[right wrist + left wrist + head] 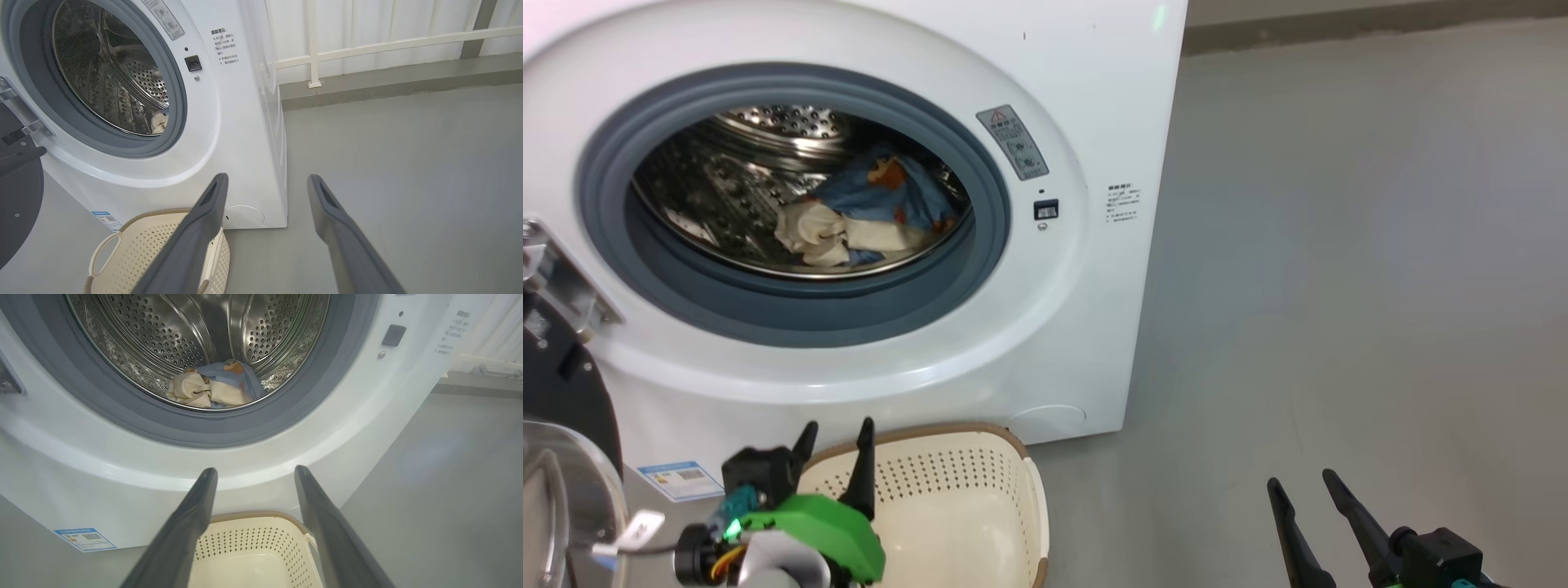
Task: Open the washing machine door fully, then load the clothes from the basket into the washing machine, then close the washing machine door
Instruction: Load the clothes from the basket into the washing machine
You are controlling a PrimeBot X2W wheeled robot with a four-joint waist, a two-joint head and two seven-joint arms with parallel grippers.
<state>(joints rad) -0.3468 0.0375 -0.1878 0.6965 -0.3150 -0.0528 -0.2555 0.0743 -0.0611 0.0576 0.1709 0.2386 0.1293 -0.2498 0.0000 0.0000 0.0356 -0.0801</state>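
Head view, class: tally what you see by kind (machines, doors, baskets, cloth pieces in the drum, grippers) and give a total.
Washing machine: 1
Washing machine door: 1
Basket: 1
Cloth pieces: 2 (blue printed piece, cream-white piece)
Grippers: 2 (left gripper, right gripper, both open)
Total: 7

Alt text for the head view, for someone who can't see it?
A white front-loading washing machine stands open, blue and cream clothes in its steel drum. Below: an empty-looking cream perforated basket, with left gripper and right gripper open.
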